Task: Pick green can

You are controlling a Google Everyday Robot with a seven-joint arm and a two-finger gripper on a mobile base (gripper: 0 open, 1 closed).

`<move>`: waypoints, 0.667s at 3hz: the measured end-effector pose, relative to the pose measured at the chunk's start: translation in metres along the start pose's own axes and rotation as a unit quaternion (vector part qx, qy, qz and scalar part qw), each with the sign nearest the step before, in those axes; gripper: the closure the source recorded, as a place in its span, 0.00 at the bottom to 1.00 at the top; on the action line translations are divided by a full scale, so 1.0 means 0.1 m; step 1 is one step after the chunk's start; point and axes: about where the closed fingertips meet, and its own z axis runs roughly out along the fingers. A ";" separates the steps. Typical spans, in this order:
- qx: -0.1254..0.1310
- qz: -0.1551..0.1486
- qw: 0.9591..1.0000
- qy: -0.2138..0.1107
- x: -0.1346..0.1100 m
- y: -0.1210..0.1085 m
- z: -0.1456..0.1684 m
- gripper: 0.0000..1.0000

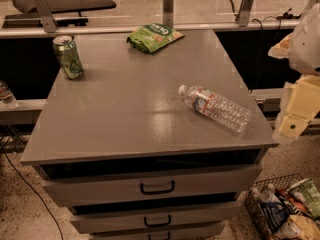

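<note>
Upright green can [68, 57] at about 10 o'clock on the grey cabinet top [125, 119], silver lid up. Close to the left edge and a little in from the back edge. Standing free, with bare surface towards 3 o'clock and 6 o'clock, so open room on these sides.

Flat green snack bag [154, 36] at 12 o'clock, just at the back edge, well apart from the can. Clear water bottle [215, 108] lying on its side at about 4 o'clock, cap towards the centre, bottom end near the right edge. Wide bare surface between these three things.

Gripper [295, 116] at 3 o'clock, outside the right edge of the top, well apart from the can. Fully open; the can not in its hold.

Under the front edge, at 6 o'clock, drawers [157, 186] with dark handles. On the floor at 5 o'clock, wire basket [252, 211] with packets.
</note>
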 end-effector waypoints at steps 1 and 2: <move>0.000 0.000 1.000 0.000 0.00 0.00 0.00 0.00; -0.012 -0.026 0.998 -0.049 -0.24 -0.13 0.26 0.00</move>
